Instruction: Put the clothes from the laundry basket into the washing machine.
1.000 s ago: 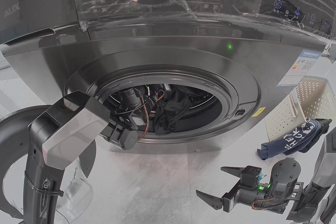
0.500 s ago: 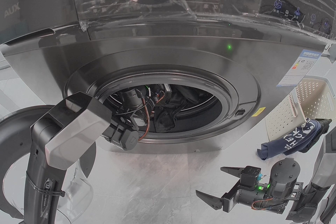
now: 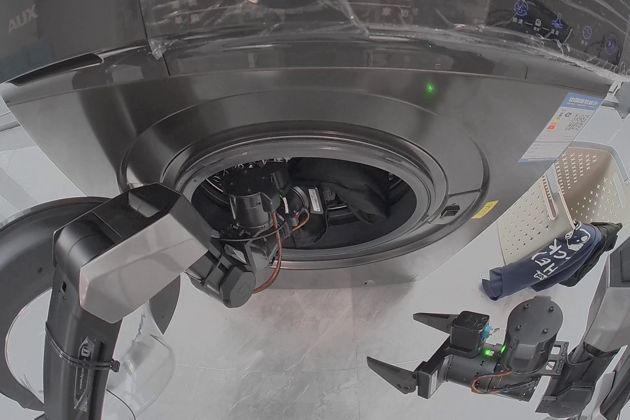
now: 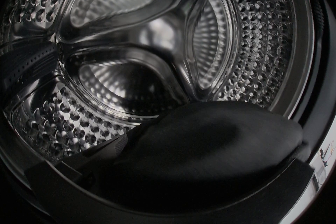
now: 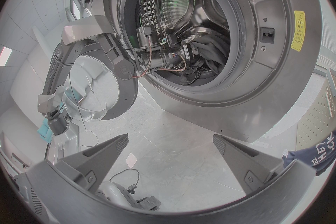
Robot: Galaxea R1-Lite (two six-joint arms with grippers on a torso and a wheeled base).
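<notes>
The washing machine's round opening (image 3: 453, 178) faces me with its door swung open. My left gripper (image 3: 321, 205) is inside the steel drum (image 4: 147, 35), fingers apart. One finger (image 4: 117, 144) shows bare, and a black garment (image 4: 217, 144) bulges over the other. That garment (image 3: 348, 191) lies in the drum's lower part (image 5: 210, 51). My right gripper (image 3: 394, 339) hangs open and empty low over the floor, right of the opening (image 5: 168, 139). A navy printed garment (image 3: 558, 257) drapes over the white laundry basket's rim (image 3: 590, 178).
The open glass door (image 3: 26, 257) stands to the left of the opening, beside my left arm. Pale floor tiles (image 3: 315, 342) lie between the machine and my right gripper. The basket stands a gap away from the machine's right side.
The black garment hung over the drum's front lip from my left gripper; now it lies farther inside. My left wrist has dropped and turned. The right arm has stayed still.
</notes>
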